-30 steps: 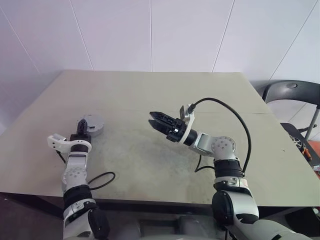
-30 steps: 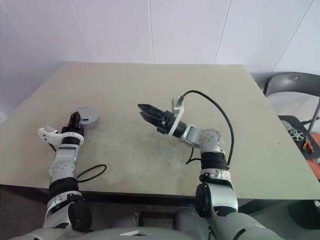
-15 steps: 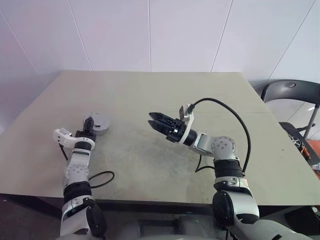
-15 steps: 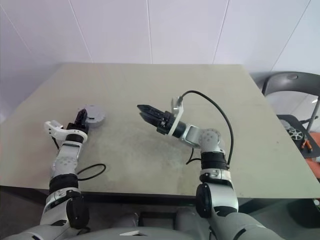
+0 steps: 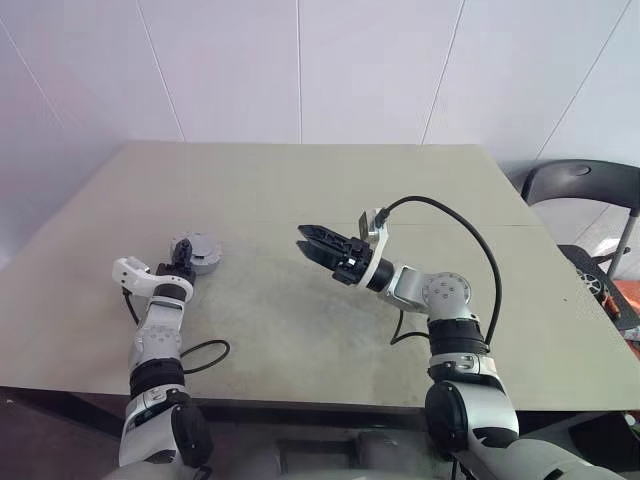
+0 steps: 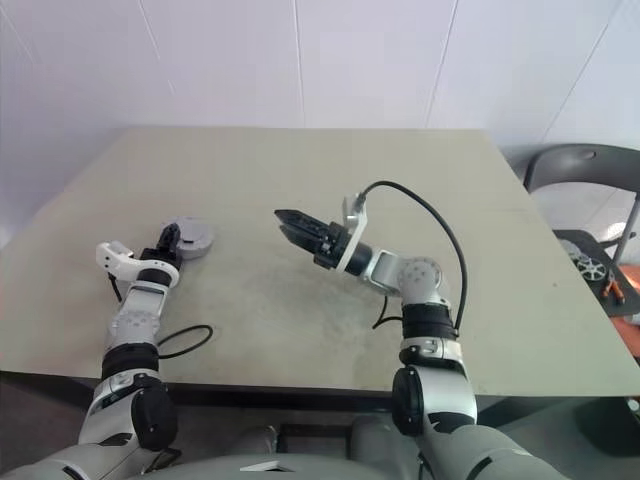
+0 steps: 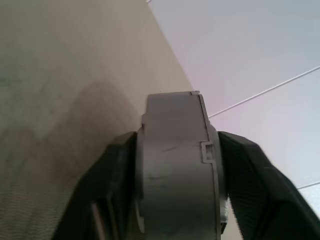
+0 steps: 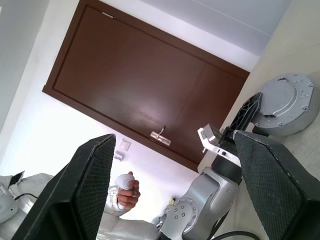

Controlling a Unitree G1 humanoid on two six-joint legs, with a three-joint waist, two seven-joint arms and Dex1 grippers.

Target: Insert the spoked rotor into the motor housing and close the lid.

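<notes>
The left gripper (image 5: 184, 260) has lowered the grey, lidded motor housing (image 5: 203, 252) onto the table (image 5: 330, 200), its fingers now loosening either side. The right gripper (image 5: 312, 240) hangs open and empty, so the task seems nearly finished.

White panelled room around my tabletop (image 5: 300, 190)

At twelve o'clock, white wall panels (image 5: 300, 70) rise behind the pale olive tabletop; at three o'clock stands a dark chair (image 5: 585, 195). Off my right wrist I see a brown door (image 8: 145, 100).

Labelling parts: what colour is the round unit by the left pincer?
Plain matte grey round unit, seen best in the left wrist view.
</notes>
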